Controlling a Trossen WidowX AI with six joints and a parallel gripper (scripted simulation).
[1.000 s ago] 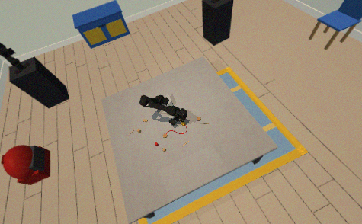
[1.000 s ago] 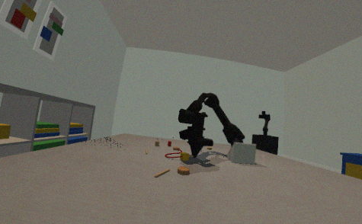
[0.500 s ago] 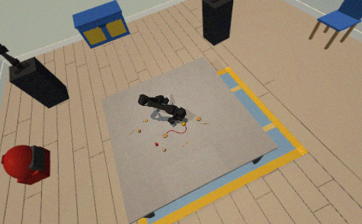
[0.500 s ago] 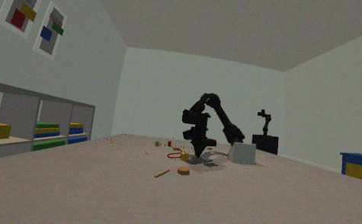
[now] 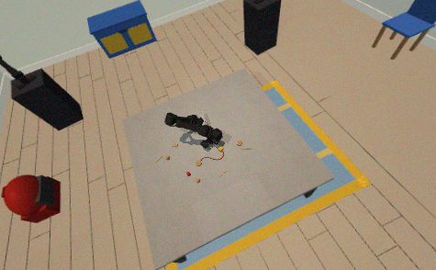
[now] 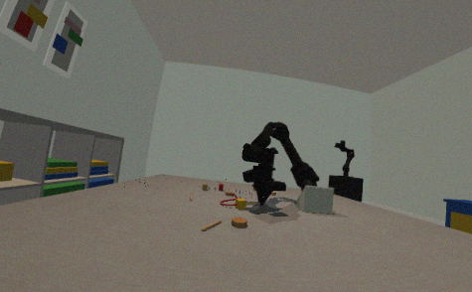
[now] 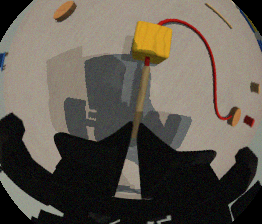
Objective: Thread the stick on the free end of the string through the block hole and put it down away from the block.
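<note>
From the top, the yellow block (image 5: 220, 149) (image 6: 240, 204) (image 7: 152, 43) sits on the table (image 5: 235, 207) (image 6: 125, 248) (image 7: 29, 65) beside the gripper (image 5: 218, 145) (image 6: 262, 203) (image 7: 136, 129). In the exterior view, the gripper points down next to it. In the wrist view, the fingers pinch the stick (image 7: 142, 95); red string (image 5: 212, 159) (image 6: 222, 202) (image 7: 214, 70) shows at its block end and runs from the block's far side to the button (image 5: 198, 163) (image 7: 236, 116).
</note>
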